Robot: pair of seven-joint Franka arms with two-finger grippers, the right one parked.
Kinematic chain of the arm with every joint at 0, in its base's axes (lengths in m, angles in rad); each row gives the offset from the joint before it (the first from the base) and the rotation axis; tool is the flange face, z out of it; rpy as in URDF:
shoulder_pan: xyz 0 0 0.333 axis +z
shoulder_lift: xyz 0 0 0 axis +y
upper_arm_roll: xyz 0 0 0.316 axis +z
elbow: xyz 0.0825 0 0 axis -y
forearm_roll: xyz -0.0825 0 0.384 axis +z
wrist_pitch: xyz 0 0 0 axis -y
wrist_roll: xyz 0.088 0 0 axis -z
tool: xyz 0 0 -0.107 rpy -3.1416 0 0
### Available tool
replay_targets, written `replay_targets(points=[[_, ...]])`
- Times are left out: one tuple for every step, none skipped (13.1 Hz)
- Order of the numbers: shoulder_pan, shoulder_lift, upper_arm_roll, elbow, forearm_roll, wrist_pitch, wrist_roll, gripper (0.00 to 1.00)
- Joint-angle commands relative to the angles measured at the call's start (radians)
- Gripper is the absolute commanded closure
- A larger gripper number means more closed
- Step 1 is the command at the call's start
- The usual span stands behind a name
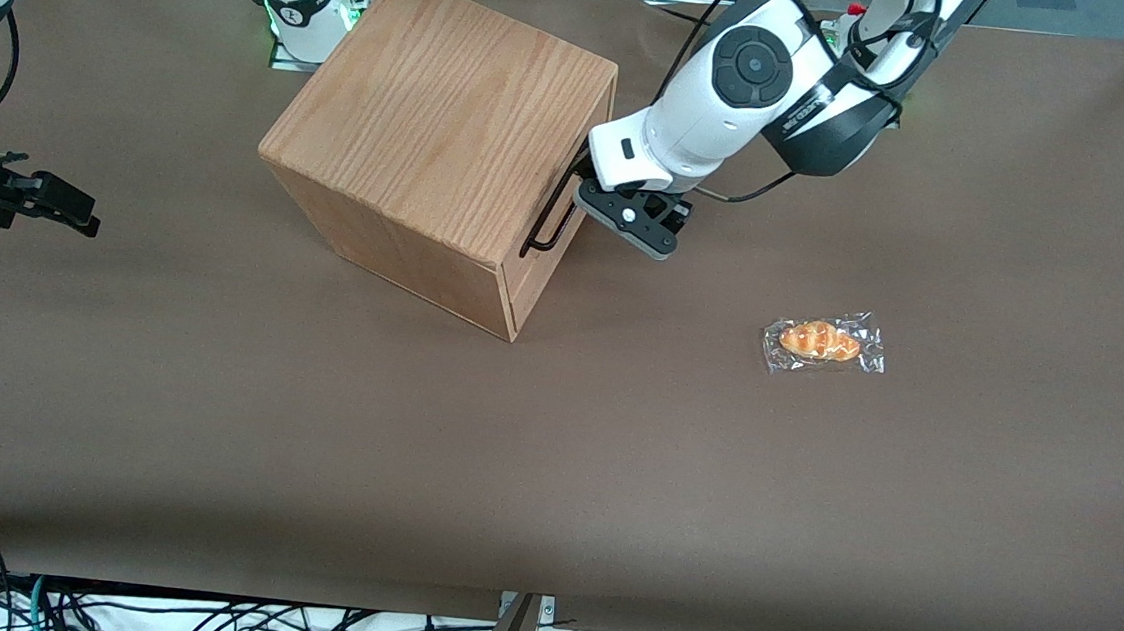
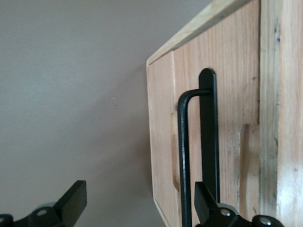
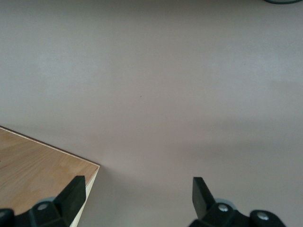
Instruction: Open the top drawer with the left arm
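Observation:
The light-oak cabinet [image 1: 437, 125] stands on the brown table, its front turned toward the working arm's end. The top drawer [image 1: 601, 113] sits flush in it, and its front also fills the right half of the left wrist view [image 2: 227, 71]. A thin black wire handle [image 1: 540, 237] runs across that front. My left arm's gripper [image 1: 580, 185] is right in front of the drawer, at the handle. It is open: the handle bar [image 2: 183, 142] runs between the two fingers, close to one fingertip [image 2: 201, 198], while the other fingertip [image 2: 75, 194] hangs over bare table. Nothing is clamped.
A bread roll in clear wrap [image 1: 824, 343] lies on the table toward the working arm's end, nearer to the front camera than the gripper. Brown tabletop [image 1: 549, 475] stretches from the cabinet to the front edge.

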State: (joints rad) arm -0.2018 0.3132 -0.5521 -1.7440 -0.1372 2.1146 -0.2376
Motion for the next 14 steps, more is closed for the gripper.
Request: replay_targets(points=[[-0.017, 0.009, -0.002, -0.022, -0.015, 0.054, -0.008, 0.00], [-0.019, 0.012, -0.002, -0.022, -0.015, 0.054, -0.008, 0.00], [-0.025, 0.015, -0.003, -0.026, -0.015, 0.056, -0.009, 0.00], [-0.034, 0.020, -0.003, -0.035, -0.013, 0.071, -0.008, 0.00], [-0.037, 0.024, -0.002, -0.046, -0.013, 0.096, -0.008, 0.00], [-0.041, 0.027, -0.003, -0.060, -0.009, 0.114, -0.009, 0.00], [-0.041, 0.027, -0.002, -0.071, -0.002, 0.116, -0.008, 0.00], [-0.041, 0.029, -0.002, -0.072, 0.001, 0.116, -0.008, 0.00], [-0.041, 0.032, -0.002, -0.074, 0.002, 0.116, -0.006, 0.00], [-0.041, 0.032, 0.000, -0.078, 0.007, 0.114, -0.005, 0.00], [-0.039, 0.029, 0.000, -0.090, 0.031, 0.113, -0.005, 0.00], [-0.036, 0.024, 0.000, -0.094, 0.045, 0.101, -0.006, 0.00], [-0.028, 0.020, 0.004, -0.095, 0.047, 0.076, -0.005, 0.00], [-0.019, 0.009, 0.012, -0.095, 0.047, 0.047, -0.005, 0.00]])
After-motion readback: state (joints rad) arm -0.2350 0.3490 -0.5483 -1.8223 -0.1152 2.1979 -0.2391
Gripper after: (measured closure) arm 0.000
